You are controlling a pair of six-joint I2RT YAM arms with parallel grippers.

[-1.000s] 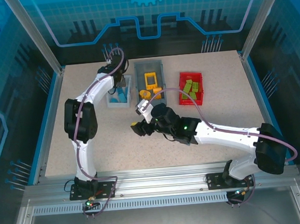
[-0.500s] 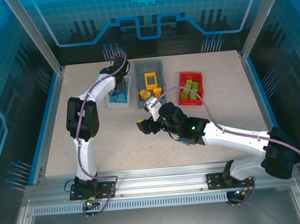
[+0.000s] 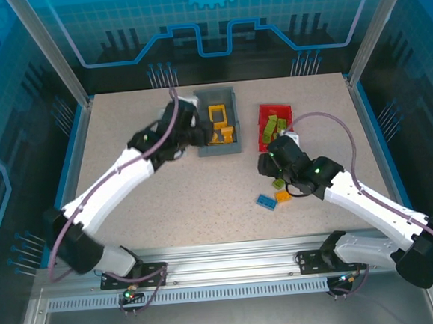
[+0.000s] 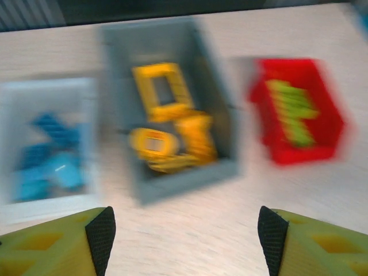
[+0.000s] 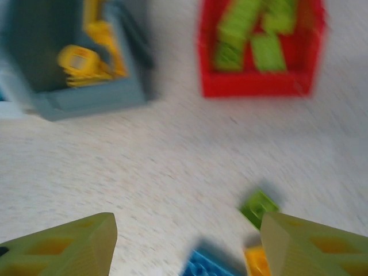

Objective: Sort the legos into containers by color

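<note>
Checking your arms: left gripper (image 4: 184, 230) and right gripper (image 5: 187, 230) both stand open, holding nothing. Blue legos (image 4: 49, 155) sit in the white bin (image 4: 8, 144), yellow legos (image 4: 172, 135) in the grey bin (image 4: 190, 181), green legos (image 4: 293, 112) in the red bin (image 4: 299, 154). Three loose bricks (image 3: 265, 201) lie on the table (image 3: 167, 203) beside the right gripper.

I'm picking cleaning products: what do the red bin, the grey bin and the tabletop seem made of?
Red bin: probably moulded plastic; uniform saturated colour, thin straight walls; blur hides any sheen. Grey bin: likely the same plastic; even grey, looks matte. Tabletop: seems speckled beige laminate or composite; flat, dull, finely flecked.
</note>
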